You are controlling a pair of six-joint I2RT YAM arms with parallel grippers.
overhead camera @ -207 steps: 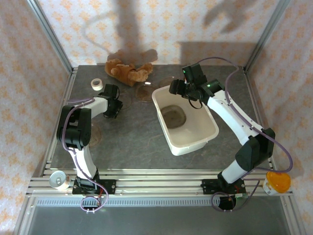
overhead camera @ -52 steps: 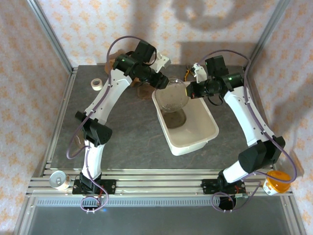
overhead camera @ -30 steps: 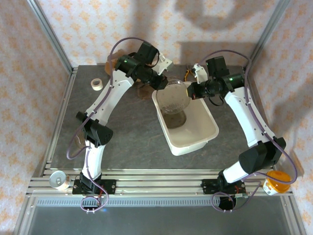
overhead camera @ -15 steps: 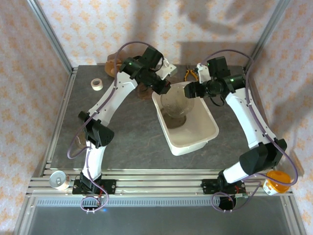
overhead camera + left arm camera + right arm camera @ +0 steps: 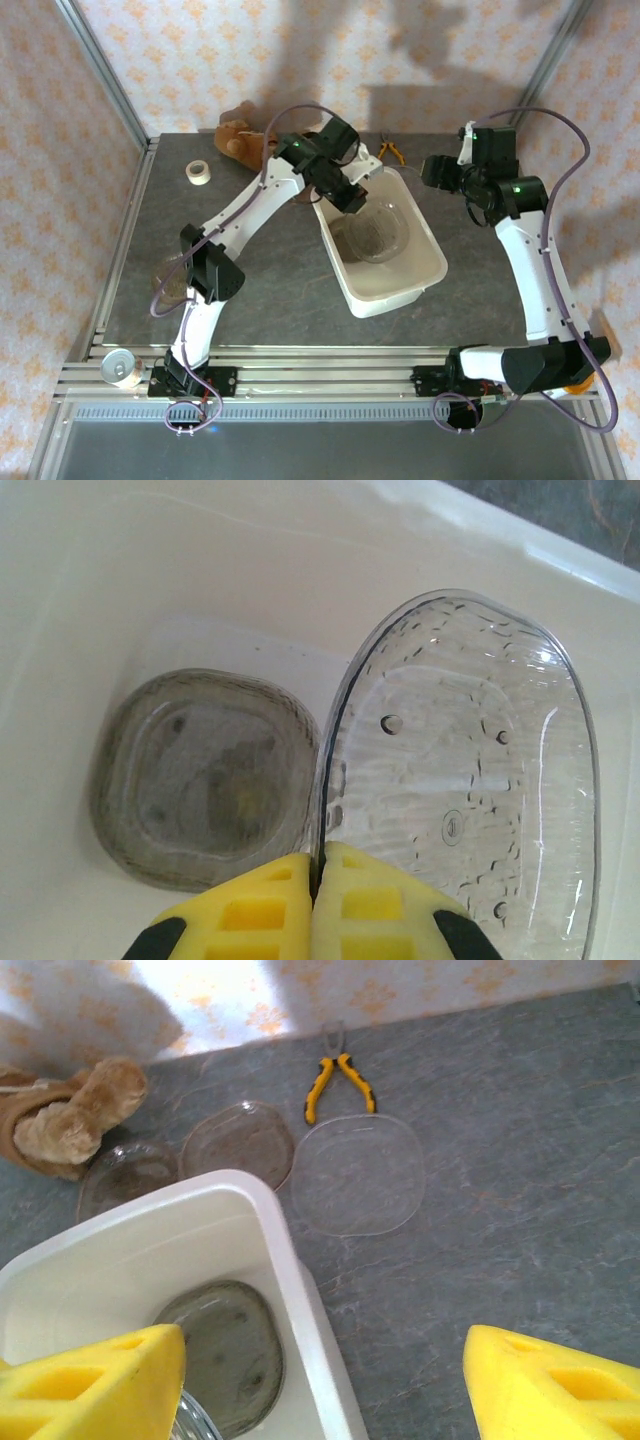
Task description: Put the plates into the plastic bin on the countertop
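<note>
My left gripper [image 5: 352,198] reaches over the white plastic bin [image 5: 430,272] and is shut on the rim of a clear plate [image 5: 386,232], which hangs tilted inside it. In the left wrist view the yellow fingers [image 5: 370,905] pinch that plate [image 5: 460,780] edge-on. Another plate [image 5: 205,770] lies flat on the bin's floor. My right gripper [image 5: 432,172] is open, off the bin's far right corner, with nothing between its fingers [image 5: 560,1390]. Three more clear plates [image 5: 358,1173] [image 5: 238,1143] [image 5: 125,1175] lie on the countertop [image 5: 520,1210] behind the bin.
Yellow-handled pliers [image 5: 338,1085] lie by the back wall next to the loose plates. A brown teddy [image 5: 237,138] and a white tape roll [image 5: 199,172] sit at the back left. A can [image 5: 122,367] stands on the front rail.
My right gripper opened, let go of the clear plate and drew back to the right. My left gripper moved up and rightward and took hold of the plate over the bin.
</note>
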